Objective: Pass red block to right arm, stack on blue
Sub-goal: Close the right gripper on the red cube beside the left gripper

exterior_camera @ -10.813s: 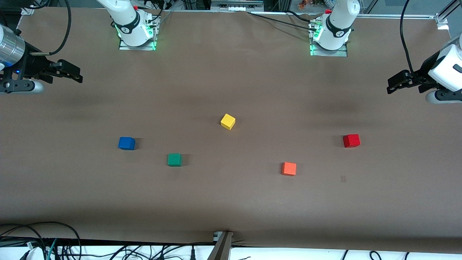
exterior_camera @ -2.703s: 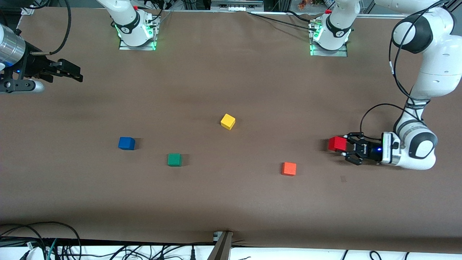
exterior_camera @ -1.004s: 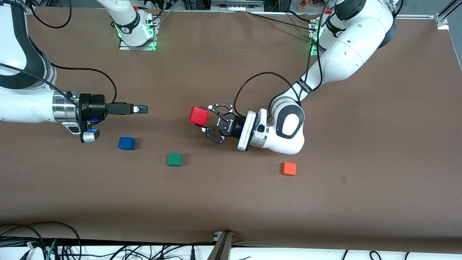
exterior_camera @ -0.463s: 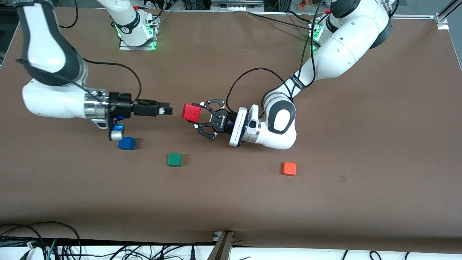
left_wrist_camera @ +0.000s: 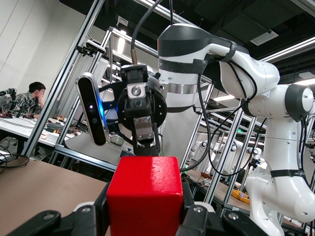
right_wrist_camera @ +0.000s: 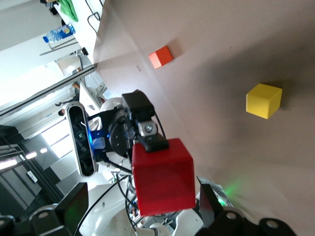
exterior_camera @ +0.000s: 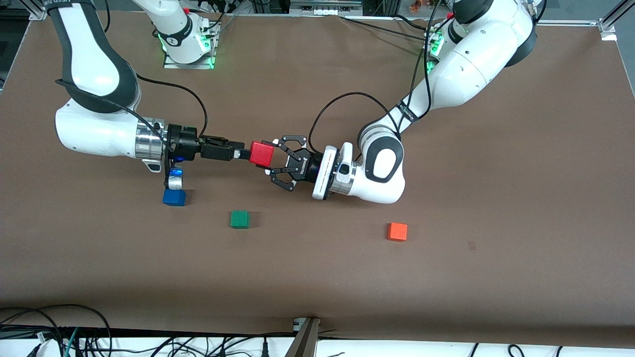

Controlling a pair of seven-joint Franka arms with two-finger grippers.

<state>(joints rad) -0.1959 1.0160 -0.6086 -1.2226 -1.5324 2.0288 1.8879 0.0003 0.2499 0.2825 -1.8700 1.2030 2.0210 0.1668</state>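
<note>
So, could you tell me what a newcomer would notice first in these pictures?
The two arms meeting in mid-air over the middle of the table: the left gripper is shut on the red block, and the right gripper, open, has its tips at the block. On the table nearer the camera lie the blue cube, green cube and orange cube.

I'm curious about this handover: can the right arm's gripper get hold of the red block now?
Probably yes: the right gripper is open, right at the red block, which the left gripper holds up clear of the table.
</note>
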